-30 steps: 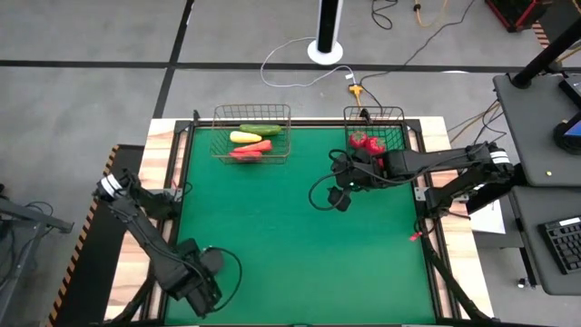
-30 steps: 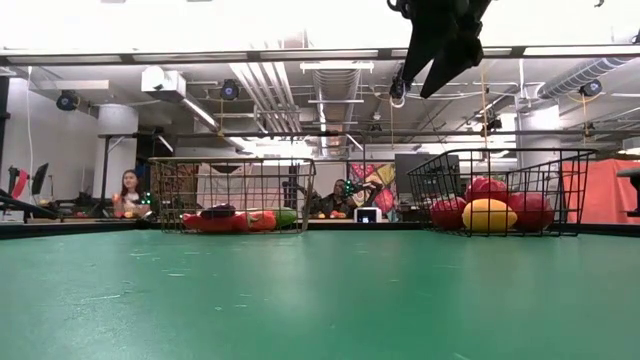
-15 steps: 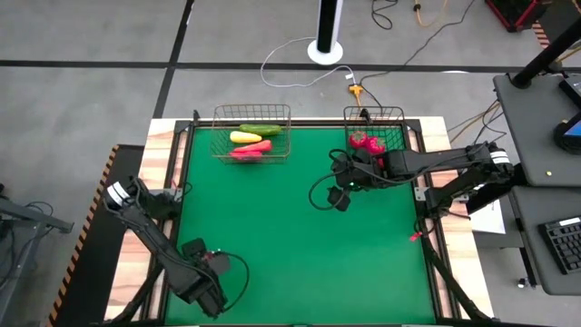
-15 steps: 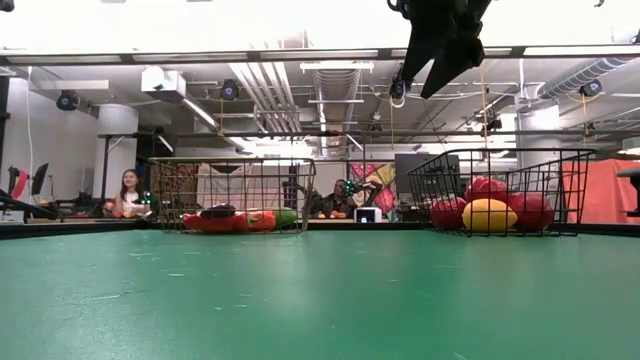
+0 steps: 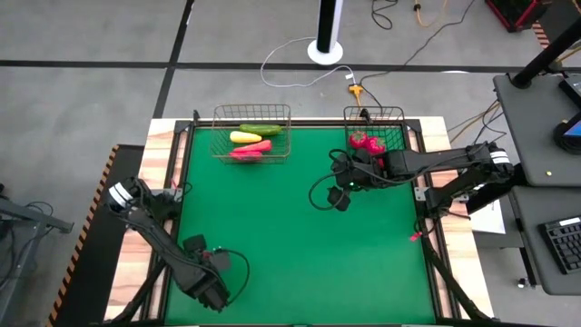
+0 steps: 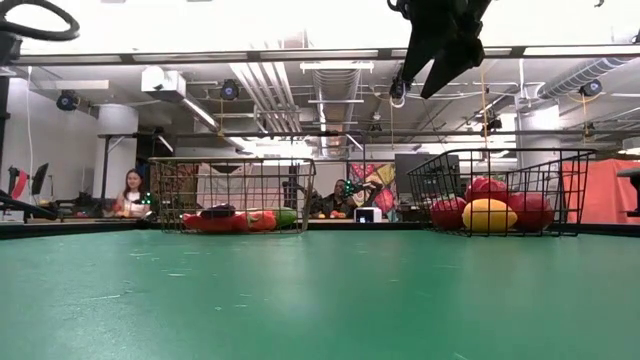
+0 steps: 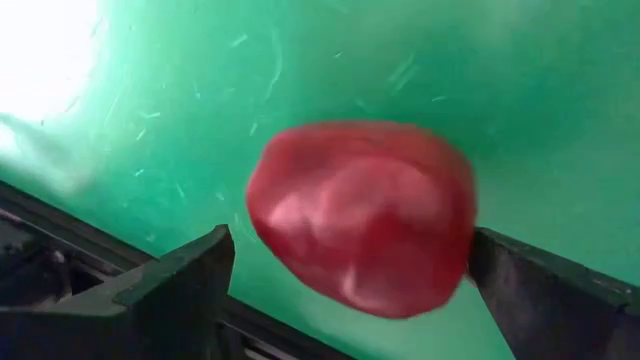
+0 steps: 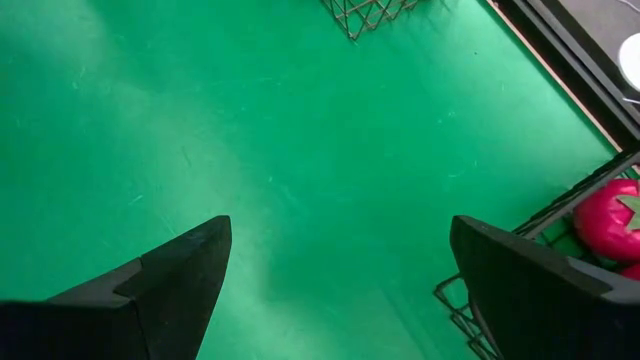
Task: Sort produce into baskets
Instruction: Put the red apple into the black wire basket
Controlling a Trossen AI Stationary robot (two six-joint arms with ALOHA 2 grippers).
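Nearest the table's front edge, the left gripper (image 5: pixel 207 283) has its fingers set apart around a red round fruit (image 7: pixel 362 215), seen only in its wrist view, and whether they touch it is unclear; it could roll away if the fingers close off-centre. Farther back, the right gripper (image 5: pixel 343 193) hangs open just beside the black basket (image 5: pixel 374 127) of round fruits, with long produce in the tan basket (image 5: pixel 251 133).

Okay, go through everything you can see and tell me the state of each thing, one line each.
Left gripper: open around a red fruit.
Right gripper: open, empty, beside the black basket.
Black basket: holds round fruits.
Tan basket: holds long produce.
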